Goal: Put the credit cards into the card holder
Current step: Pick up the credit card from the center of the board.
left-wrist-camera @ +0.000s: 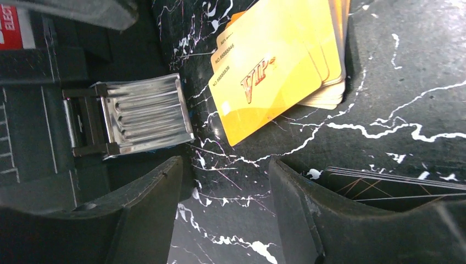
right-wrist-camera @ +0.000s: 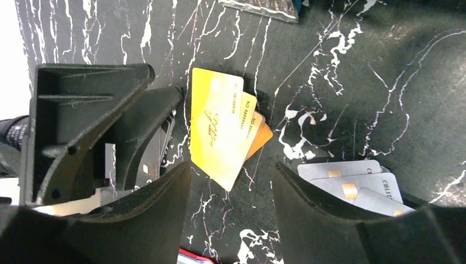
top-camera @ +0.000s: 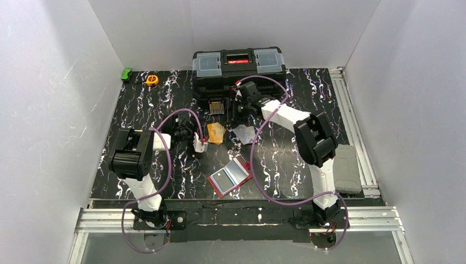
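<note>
Left tool (top-camera: 199, 144) sits low over the tabletop (top-camera: 165, 110), just beside the orange cards (left-wrist-camera: 275, 66). Its jaws are moderately apart with nothing between them. Right tool (right-wrist-camera: 231, 170) hangs in front of the toolbox (top-camera: 239, 66), jaws likewise apart and empty. It looks down on the same orange fan, with the grey cards (top-camera: 244, 133) next to it. Card holder (top-camera: 231, 176) lies open, pockets up, nearer the arm bases and well apart from both piles; no card in it that I can make out. Step in hand looks like a pick off the orange fan, and the left arm is best placed for it. The cards are thin and flat on the tabletop, so a straight top-down pinch will likely just skate. Suggest going for the top card's corner that sticks out of the fan: press one finger on the face, drag it off the pile until an edge is free, then close across the short side. Take one card, not the stack, since the pockets look tight. The toolbox latch (left-wrist-camera: 143, 115) shows just ahead of the left tool's finger in the wrist view, so keep the sweep clear of it. Right tool should probably pin the holder flat before insertion, else the card will shove it away.
</note>
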Controlling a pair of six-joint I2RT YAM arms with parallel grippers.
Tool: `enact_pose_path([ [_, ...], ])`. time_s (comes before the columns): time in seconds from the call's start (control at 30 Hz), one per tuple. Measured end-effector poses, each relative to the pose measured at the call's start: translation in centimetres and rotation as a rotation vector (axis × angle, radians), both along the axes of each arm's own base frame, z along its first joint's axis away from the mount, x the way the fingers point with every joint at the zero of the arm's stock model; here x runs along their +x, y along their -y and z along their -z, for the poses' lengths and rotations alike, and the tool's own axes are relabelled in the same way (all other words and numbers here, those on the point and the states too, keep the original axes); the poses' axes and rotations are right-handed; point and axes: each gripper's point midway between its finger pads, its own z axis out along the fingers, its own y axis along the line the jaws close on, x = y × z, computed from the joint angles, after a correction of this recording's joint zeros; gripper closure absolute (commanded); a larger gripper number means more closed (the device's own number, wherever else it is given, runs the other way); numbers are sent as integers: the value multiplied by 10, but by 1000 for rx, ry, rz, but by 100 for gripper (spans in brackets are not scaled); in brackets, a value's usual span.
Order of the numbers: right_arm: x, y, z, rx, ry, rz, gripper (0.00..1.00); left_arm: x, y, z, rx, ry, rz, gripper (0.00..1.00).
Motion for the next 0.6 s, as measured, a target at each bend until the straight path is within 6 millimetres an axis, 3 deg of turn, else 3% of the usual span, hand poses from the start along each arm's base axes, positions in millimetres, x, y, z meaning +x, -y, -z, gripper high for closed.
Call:
enact_pose_path([
  [0.2, 1, -6, 1, 23, -20, 4, 37, -4, 6, -1, 21, 117, 81, 37],
  [0.37, 1, -8, 5, 26, -33, 13, 38, -19, 14, -3, -3, 195, 147, 35],
  [0.6, 1, -8, 5, 27, -31, 14, 38, -20, 17, -10, -88, 63, -5, 34],
])
